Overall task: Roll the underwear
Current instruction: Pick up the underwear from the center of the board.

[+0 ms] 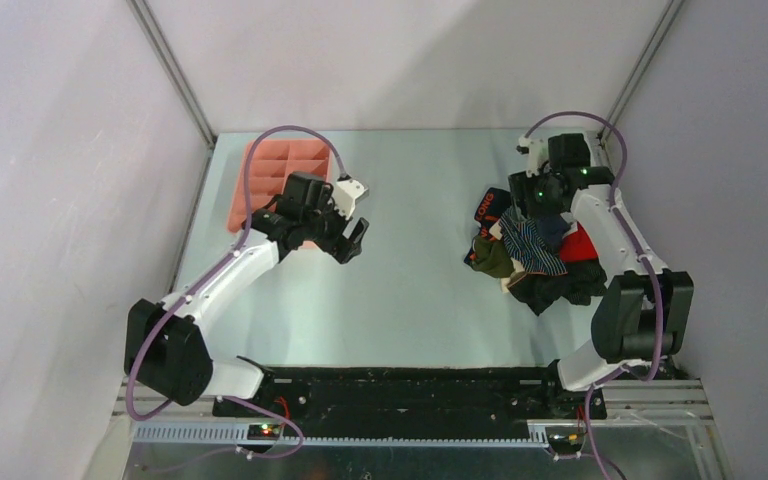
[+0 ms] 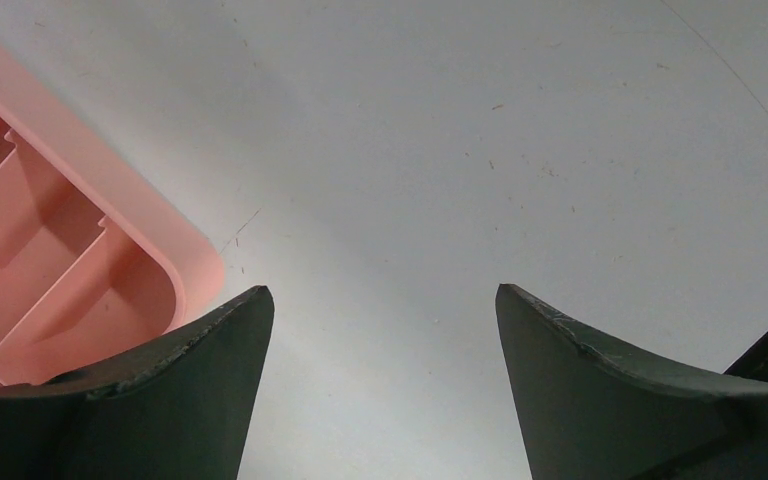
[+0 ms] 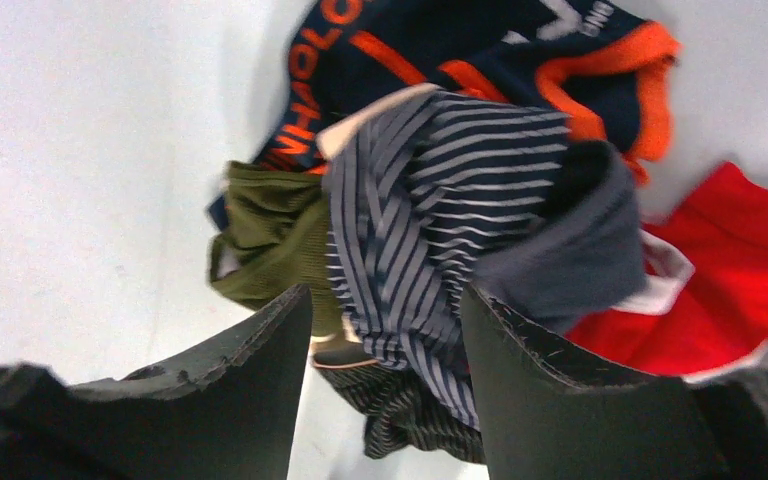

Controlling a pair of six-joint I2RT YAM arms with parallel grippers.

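The underwear lies in a loose heap at the right of the table. A navy piece with thin white stripes [image 1: 532,245] [image 3: 440,190] is on top, with an olive piece [image 1: 490,258] [image 3: 270,230], a black-orange one [image 1: 487,205] [image 3: 480,40], a red-white one [image 1: 580,243] [image 3: 740,260] and a black one [image 1: 565,285] around it. My right gripper [image 1: 525,202] [image 3: 385,295] hovers over the heap's far side, jaws half apart, striped cloth showing between the tips with a gap of table beside it. My left gripper [image 1: 352,240] [image 2: 384,295] stands wide open over bare table, holding nothing.
A pink compartmented tray [image 1: 260,165] [image 2: 110,200] sits at the back left, its corner just beside my left gripper's left finger [image 2: 210,350]. Grey walls close the table on three sides. Both arm bases stand at the near edge.
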